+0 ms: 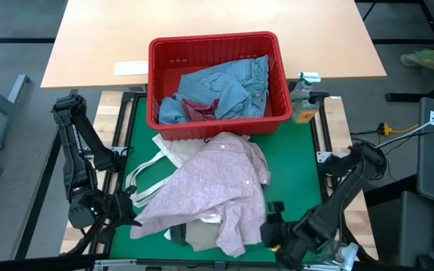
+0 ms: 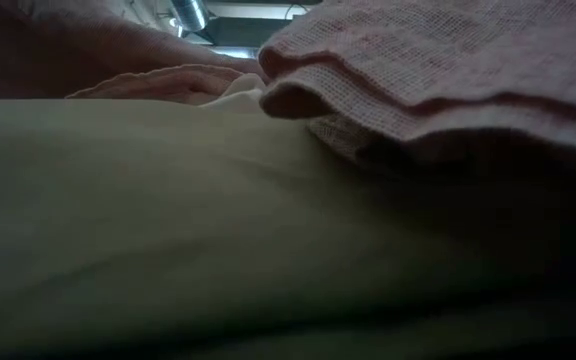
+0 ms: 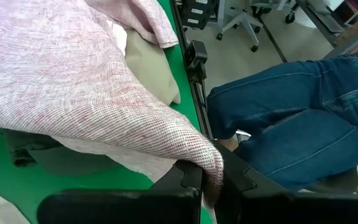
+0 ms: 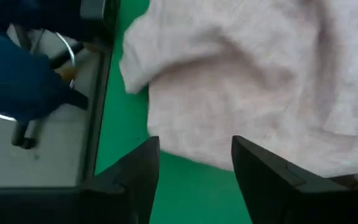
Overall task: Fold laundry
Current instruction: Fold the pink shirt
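Observation:
A mottled pink top (image 1: 209,188) lies spread over a white tote bag (image 1: 164,154) and beige trousers (image 1: 202,239) on the green mat. My left gripper (image 1: 129,209) is at the top's near-left corner, shut on it. At the top's near-right edge my right gripper (image 1: 272,226) hovers open, pointing steeply down; its fingers (image 4: 142,168) stand over bare mat just short of the pink cloth (image 4: 241,81). Light blue denim jeans (image 1: 228,86) lie in the red basket. In the low view the beige trousers (image 2: 168,220) fill the foreground under the pink top (image 2: 448,70). My left gripper pinches the pink top's near-left corner (image 3: 205,155) between its two fingers, slanting down from the table's left side. That corner is raised off the mat and the cloth runs in a smooth sloping sheet from the fingers to the pile; the remainder lies on the pile.
The red basket (image 1: 217,47) stands at the mat's far edge, with a spray bottle (image 1: 304,98) to its right. Bare green mat (image 1: 296,165) shows right of the pile. A person in blue jeans (image 3: 303,118) sits just beyond the table's near edge.

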